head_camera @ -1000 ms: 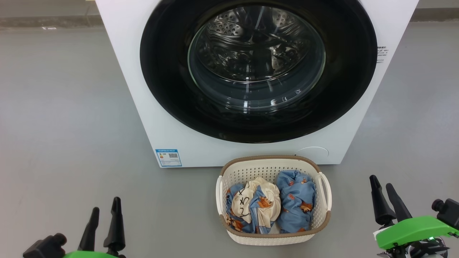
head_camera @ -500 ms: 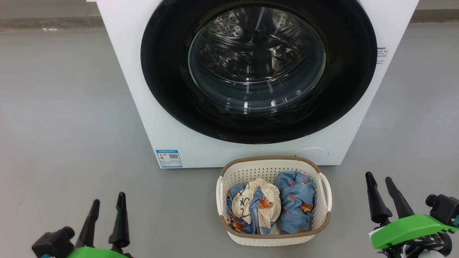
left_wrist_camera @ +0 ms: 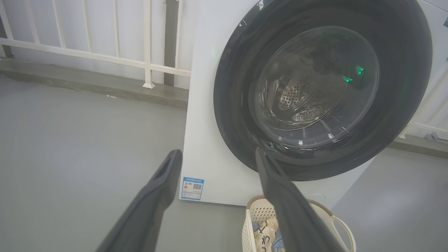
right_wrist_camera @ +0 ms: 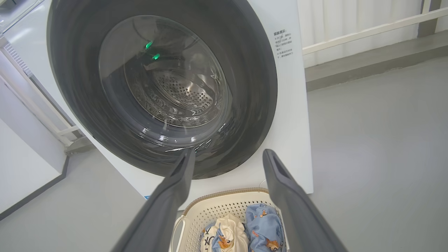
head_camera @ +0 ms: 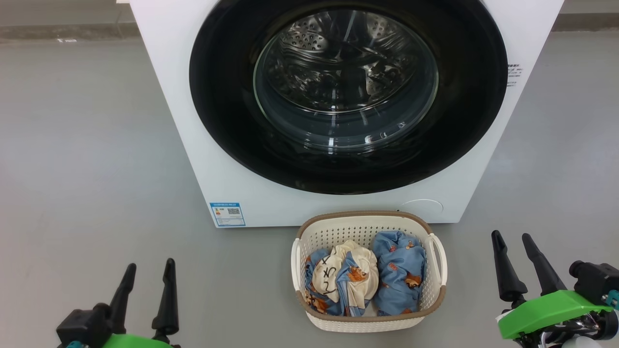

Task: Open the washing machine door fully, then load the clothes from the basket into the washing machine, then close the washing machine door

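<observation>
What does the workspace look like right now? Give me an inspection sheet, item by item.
Surface: smooth grey floor.
Job's things: washing machine door looks shut against the white washing machine; basket stands on the floor just in front of it, with the clothes inside as two bundles side by side.
Clutter: nothing seen.
Hands: left hand and right hand are both open and hold nothing, low on either side of the basket and apart from it.
Cables: nothing seen.
Surroundings: white railing on a grey kerb behind the machine.
</observation>
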Robot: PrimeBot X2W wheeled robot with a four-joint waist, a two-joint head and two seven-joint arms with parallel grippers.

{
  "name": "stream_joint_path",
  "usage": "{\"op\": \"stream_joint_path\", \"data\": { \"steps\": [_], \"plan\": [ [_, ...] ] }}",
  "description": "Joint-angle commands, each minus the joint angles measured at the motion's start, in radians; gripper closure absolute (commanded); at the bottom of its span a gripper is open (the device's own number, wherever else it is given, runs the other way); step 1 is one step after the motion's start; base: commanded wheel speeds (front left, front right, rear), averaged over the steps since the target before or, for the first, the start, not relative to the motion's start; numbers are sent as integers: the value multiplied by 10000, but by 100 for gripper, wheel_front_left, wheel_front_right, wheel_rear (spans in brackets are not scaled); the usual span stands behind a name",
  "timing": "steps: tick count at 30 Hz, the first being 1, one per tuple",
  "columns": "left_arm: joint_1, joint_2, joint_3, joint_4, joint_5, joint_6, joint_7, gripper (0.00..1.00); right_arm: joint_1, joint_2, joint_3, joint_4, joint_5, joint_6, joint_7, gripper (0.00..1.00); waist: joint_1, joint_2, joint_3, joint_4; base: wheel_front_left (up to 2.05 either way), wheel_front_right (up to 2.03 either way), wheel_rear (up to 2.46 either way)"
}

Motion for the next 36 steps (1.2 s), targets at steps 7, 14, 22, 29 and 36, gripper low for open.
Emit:
{"op": "stream_joint_path", "data": {
  "steps": [7,14,22,29,36],
  "plan": [
    [-599,268,168,-67,987,-3,-347,0,-316,-253,245,-282,-1037,54,-385,0,0,0,3,-32,0,0,0],
    [-682,327,91,63,1534,-4,-524,0,-309,-285,256,-300,-1643,57,-563,0,0,0,-7,-52,0,0,0],
    [-777,304,132,308,1469,-4,-665,0,-226,-262,135,-335,-2106,60,-705,0,0,0,-30,-85,0,0,0],
    [-837,306,233,618,1165,-4,-665,0,-177,-174,-40,-347,-2099,60,-705,0,0,0,-57,-140,0,0,0],
    [-904,277,375,744,1184,-4,-665,0,-123,-85,-150,-370,-2109,60,-705,0,0,0,-57,-214,0,0,0]
  ]
}}
